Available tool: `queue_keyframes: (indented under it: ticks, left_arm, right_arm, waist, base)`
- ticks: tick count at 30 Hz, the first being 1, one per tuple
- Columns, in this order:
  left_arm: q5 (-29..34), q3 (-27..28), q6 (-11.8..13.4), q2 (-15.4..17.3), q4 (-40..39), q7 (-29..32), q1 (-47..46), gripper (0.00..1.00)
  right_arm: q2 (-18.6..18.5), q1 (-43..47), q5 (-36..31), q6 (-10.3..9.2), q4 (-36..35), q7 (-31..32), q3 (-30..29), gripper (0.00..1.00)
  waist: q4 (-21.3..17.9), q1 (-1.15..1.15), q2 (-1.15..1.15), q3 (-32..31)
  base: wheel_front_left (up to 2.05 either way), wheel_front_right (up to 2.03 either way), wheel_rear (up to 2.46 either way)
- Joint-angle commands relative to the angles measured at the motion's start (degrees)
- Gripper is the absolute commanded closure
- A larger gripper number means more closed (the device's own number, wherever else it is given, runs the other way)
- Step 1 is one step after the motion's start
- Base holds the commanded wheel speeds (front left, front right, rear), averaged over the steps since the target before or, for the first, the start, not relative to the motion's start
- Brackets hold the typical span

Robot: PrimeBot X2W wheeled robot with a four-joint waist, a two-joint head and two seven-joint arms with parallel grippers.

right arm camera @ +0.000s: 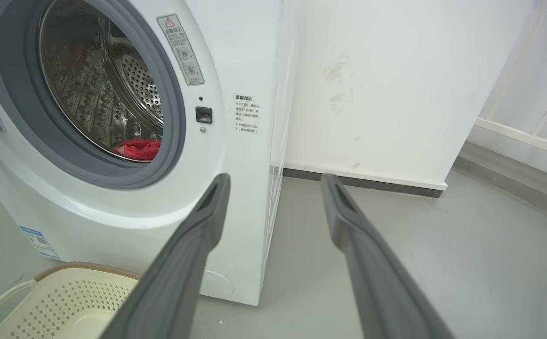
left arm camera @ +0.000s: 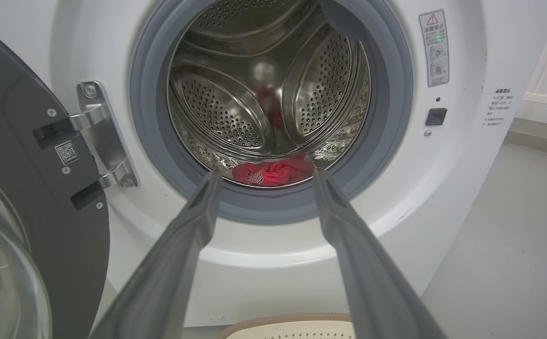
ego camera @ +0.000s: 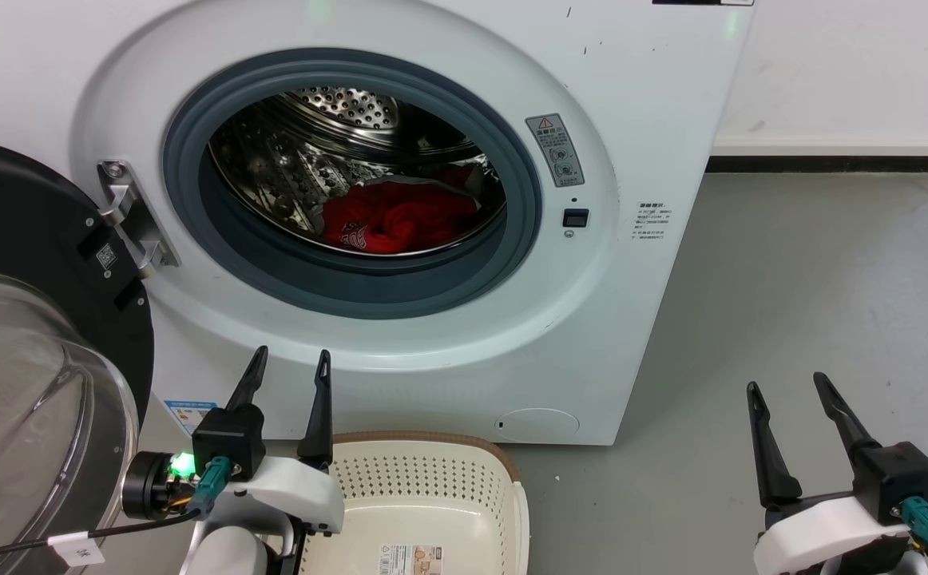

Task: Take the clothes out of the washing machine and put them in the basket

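Observation:
The white washing machine (ego camera: 432,351) stands with its black-framed door (ego camera: 25,239) swung open to the left. Red clothes (ego camera: 400,217) with a small white logo lie at the bottom of the steel drum (ego camera: 336,136); they also show as red clothes (left arm camera: 276,172) and red clothes (right arm camera: 138,149) in the wrist views. The cream basket (ego camera: 432,495) sits on the floor below the porthole, nothing in the part I see. My left gripper (ego camera: 290,366) is open over the basket's left rim, pointing at the machine. My right gripper (ego camera: 787,387) is open over the floor to the right.
Grey floor (ego camera: 815,279) stretches right of the machine to a white wall (ego camera: 847,72) with a dark skirting strip. The door's glass bowl (ego camera: 25,415) bulges close to my left arm. A white railing (right arm camera: 537,94) stands at the right in the right wrist view.

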Motion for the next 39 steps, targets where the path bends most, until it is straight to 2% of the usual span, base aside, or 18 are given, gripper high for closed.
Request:
queue_keyframes:
  ticks: [1,12,22,29,39]
  left_arm:
    - [0.29,0.03,-0.05,-0.03,0.1,-0.16,-0.57,0.0]
    - [0.93,0.61,0.06,-0.18,1.42,-0.16,-3.74,0.0]
    - [0.18,1.74,-1.28,1.62,8.7,-0.15,-14.82,0.0]
    - [0.58,2.71,-1.83,5.9,17.76,0.87,-25.68,0.0]
    - [2.12,2.84,-2.87,14.44,27.46,6.07,-40.74,0.0]
  right_arm:
    - [0.07,0.13,-0.13,-0.04,-0.28,0.02,0.06,0.0]
    - [0.07,-1.5,-0.45,-0.04,-1.65,0.28,0.47,0.0]
    - [0.08,-5.63,-0.21,-0.04,-2.89,-0.04,1.92,0.0]
    - [0.09,-8.87,0.96,-0.04,-2.16,-1.67,2.91,0.0]
    - [0.12,-13.9,4.31,-0.04,0.92,-5.15,5.43,0.0]
  waist:
    - [0.01,0.0,0.0,0.02]
    - [-0.92,0.0,0.0,2.64]
    - [-6.61,0.0,0.0,11.06]
    - [-11.81,0.0,0.0,18.87]
    - [-17.88,0.0,0.0,28.16]
  base:
    - [0.0,0.0,0.0]
    - [0.0,0.0,0.0]
    - [0.0,0.0,0.0]
    - [0.0,0.0,0.0]
    - [0.0,0.0,0.0]
